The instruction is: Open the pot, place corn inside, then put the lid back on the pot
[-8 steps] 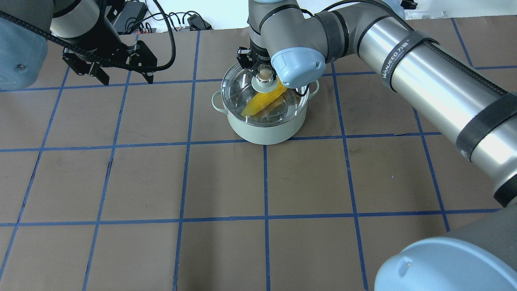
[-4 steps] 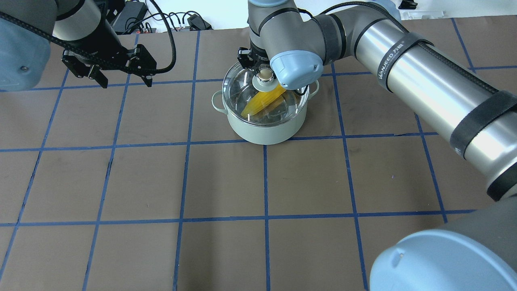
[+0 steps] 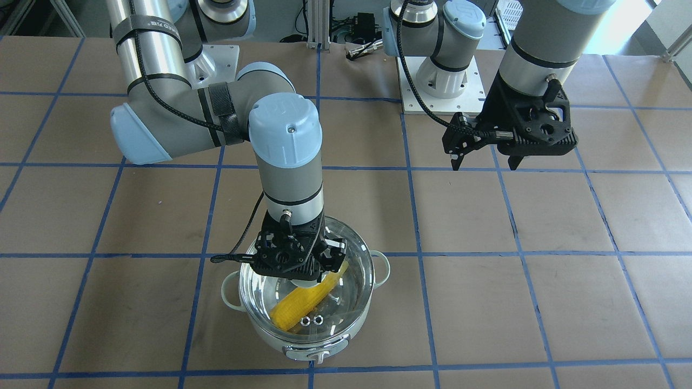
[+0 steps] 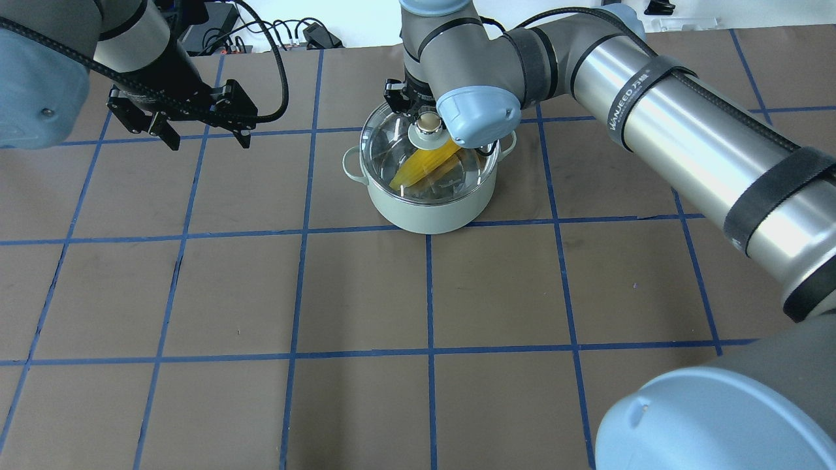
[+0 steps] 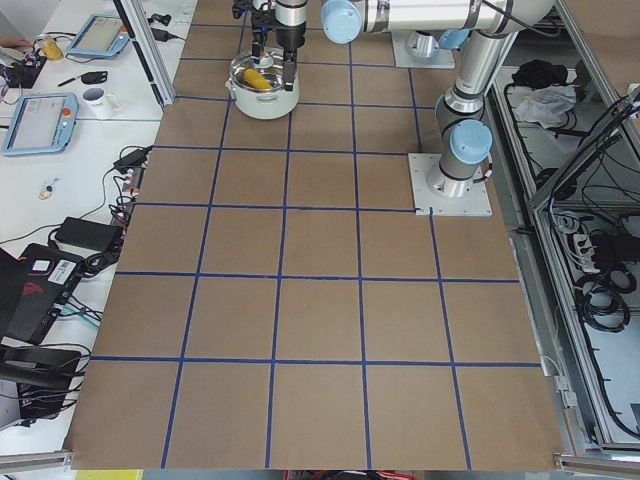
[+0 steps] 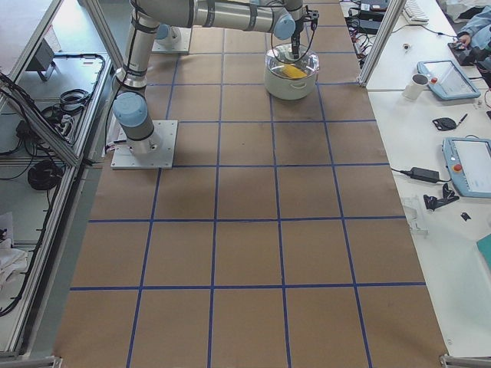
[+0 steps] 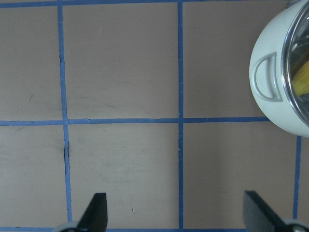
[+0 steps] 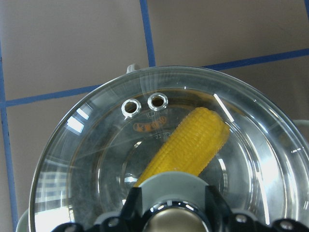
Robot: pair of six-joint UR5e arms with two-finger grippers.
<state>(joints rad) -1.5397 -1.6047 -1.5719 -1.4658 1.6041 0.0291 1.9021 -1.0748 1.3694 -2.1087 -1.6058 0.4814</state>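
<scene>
The round pale grey-green pot with a shiny steel interior [image 4: 428,212] stands near the far middle of the brown, blue-gridded surface [image 4: 496,287]. The bright yellow tapered ear of corn [image 4: 424,166] lies slantwise inside it, because it is about as long as the pot is wide. The round clear glass lid [image 4: 385,147] sits level on the rim, so the closing step looks all but finished. The right pincer [image 3: 296,275] points straight down with a finger on each side of the lid's shiny metal ball knob [image 4: 428,121]. That is the natural place to carry and centre the lid. I cannot tell whether the fingers are pinching the knob or only flanking it. The left pincer [image 4: 209,142] hangs spread wide and empty over bare surface, well apart from the pot. It is probably parked there to leave the other arm room.
</scene>
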